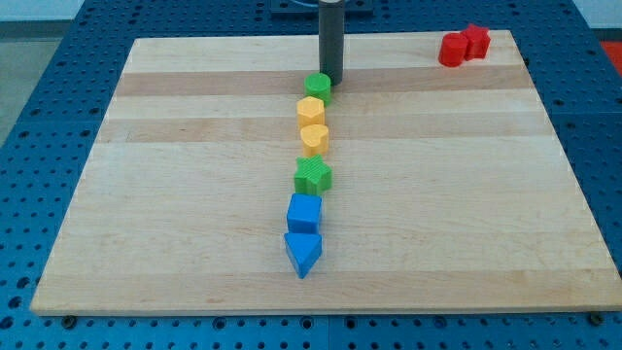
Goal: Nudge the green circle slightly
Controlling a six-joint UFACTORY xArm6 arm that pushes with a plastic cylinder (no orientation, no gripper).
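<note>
The green circle (pixel 318 87) sits near the top middle of the wooden board (pixel 175 194), at the upper end of a line of blocks. My tip (pixel 332 82) rests just at the circle's upper right side, touching or nearly touching it. Below the circle, running toward the view's bottom, are a yellow hexagon (pixel 310 110), a yellow heart-like block (pixel 314 138), a green star-like block (pixel 313 176), a blue cube (pixel 304 212) and a blue triangle (pixel 303 252).
Two red blocks (pixel 463 46) stand together at the board's top right corner. A blue perforated table surface (pixel 39 117) surrounds the board.
</note>
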